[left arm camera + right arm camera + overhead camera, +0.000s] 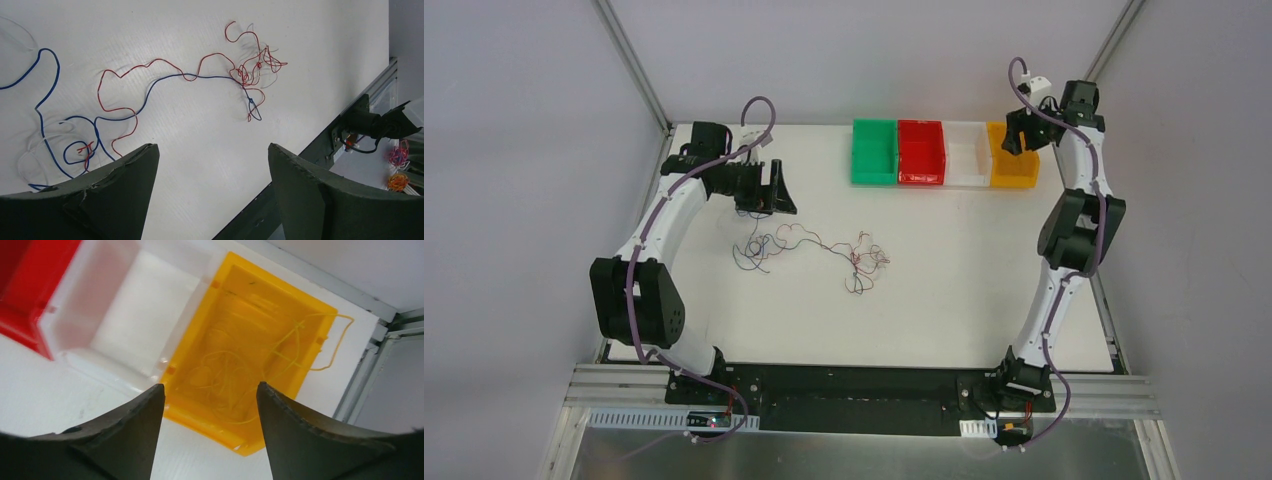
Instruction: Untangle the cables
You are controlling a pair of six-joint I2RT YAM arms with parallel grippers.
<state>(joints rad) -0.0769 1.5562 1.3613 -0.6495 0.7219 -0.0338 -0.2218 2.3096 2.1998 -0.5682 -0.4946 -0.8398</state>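
cables [819,245]: thin, near weightless, floppy but springy. They hold their curls and hook on each other, so a pull on one will likely drag the rest. Not fragile, but too thin for a loose pinch, so the fingers need to close right down on one strand. Best hold, I'd say: a free end or an open loop lying clear of the knot [250,70], not the knot itself

Look: red wire [150,64] and blue wire [165,80] are strung out across the middle of the table [984,300], side by side and crossing. The tight, mostly red knot is at their right end in the top view. A looser blue/red coil with a whitish wire [27,150] sits at the left end. The yellow wire [285,357] lies apart from these in the yellow bin [260,295], one loop hanging over its rim

left gripper [211,150]: fingers apart, nothing between, hovering by the left coil
right gripper [210,387]: fingers apart, empty, above the yellow bin at the far right
The yellow bin is the right end of a row of bins [874,165] along the far edge
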